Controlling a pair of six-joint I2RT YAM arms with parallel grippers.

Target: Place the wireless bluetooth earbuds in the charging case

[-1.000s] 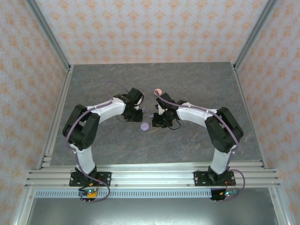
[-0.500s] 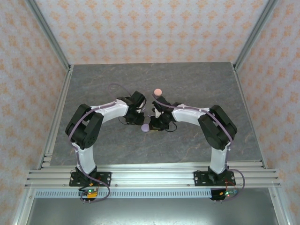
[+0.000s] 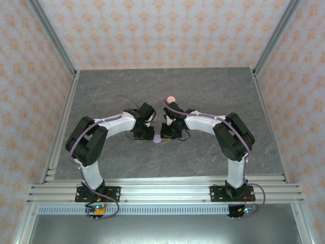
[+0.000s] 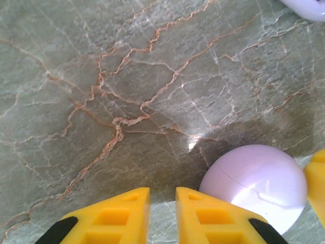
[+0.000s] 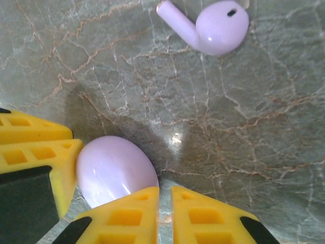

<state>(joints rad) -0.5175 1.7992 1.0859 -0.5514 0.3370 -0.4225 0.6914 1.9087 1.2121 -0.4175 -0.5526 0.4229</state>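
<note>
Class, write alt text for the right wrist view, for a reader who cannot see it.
A round lilac charging case sits on a marbled table beside the right gripper, whose yellow jaws are shut and empty. More yellow fingers flank the case's left side; a lilac earbud lies apart at the top.

Lilac earbud point(image 5: 213, 25) lies on its side, stem pointing left. Lilac charging case point(image 5: 114, 170), a smooth dome, sits near it; pink case point(image 3: 171, 98) well apart.
</note>
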